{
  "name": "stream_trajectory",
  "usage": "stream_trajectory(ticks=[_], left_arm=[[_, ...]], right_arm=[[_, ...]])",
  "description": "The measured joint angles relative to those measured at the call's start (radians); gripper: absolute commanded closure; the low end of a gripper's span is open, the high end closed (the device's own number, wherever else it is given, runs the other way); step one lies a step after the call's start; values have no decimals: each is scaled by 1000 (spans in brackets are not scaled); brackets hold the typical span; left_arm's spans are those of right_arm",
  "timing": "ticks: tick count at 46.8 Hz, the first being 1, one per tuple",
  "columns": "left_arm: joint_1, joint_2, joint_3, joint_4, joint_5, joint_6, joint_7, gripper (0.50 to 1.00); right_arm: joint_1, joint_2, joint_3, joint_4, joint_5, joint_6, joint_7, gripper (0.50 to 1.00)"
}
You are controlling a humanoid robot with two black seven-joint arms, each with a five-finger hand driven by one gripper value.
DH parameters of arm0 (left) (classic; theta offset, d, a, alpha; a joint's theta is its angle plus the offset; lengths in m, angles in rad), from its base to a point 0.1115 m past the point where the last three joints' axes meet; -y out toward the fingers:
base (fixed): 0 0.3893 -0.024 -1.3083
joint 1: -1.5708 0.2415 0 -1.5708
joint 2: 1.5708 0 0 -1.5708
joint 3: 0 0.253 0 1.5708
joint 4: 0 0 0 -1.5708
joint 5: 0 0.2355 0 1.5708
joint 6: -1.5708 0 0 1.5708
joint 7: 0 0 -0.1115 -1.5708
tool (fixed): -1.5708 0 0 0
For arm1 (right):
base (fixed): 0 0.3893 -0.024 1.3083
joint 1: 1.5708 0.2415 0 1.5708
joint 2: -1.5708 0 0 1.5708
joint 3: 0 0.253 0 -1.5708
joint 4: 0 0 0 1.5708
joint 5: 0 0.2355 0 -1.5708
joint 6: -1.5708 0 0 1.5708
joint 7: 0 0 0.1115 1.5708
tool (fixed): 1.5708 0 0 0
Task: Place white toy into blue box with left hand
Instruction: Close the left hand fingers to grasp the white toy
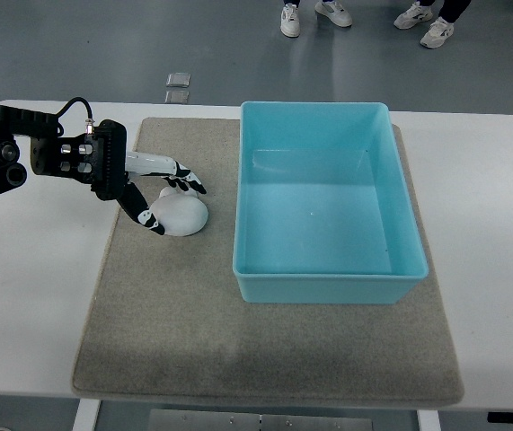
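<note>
Left arm comes in low from the left edge, roughly horizontal over the white tabletop [490,180], with the left hand [162,193] reaching right over the grey felt mat [193,323]. Fingers are spread around the rounded white toy [184,215], upper fingers across its top and the thumb at its near left side, touching but not visibly clamped. Toy sits on the mat just left of the open light-blue plastic box [328,278], outside it.

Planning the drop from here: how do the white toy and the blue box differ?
The white toy is small, rounded and closed; the blue box is large, rectangular and open-topped. The toy sits at the left hand, fingers around it; the box stands untouched and looks empty. Both rest on the grey mat.
</note>
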Motion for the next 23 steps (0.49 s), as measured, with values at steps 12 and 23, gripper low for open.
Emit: stream_trajectory(ticks=[12, 23], left_arm=[[11, 0, 0, 2, 1, 11, 0, 911], [0, 0, -1, 15, 34, 16, -1, 911]], right_arm=[[0, 0, 0, 0, 0, 0, 0, 564], [0, 0, 0, 0, 0, 0, 0, 564]])
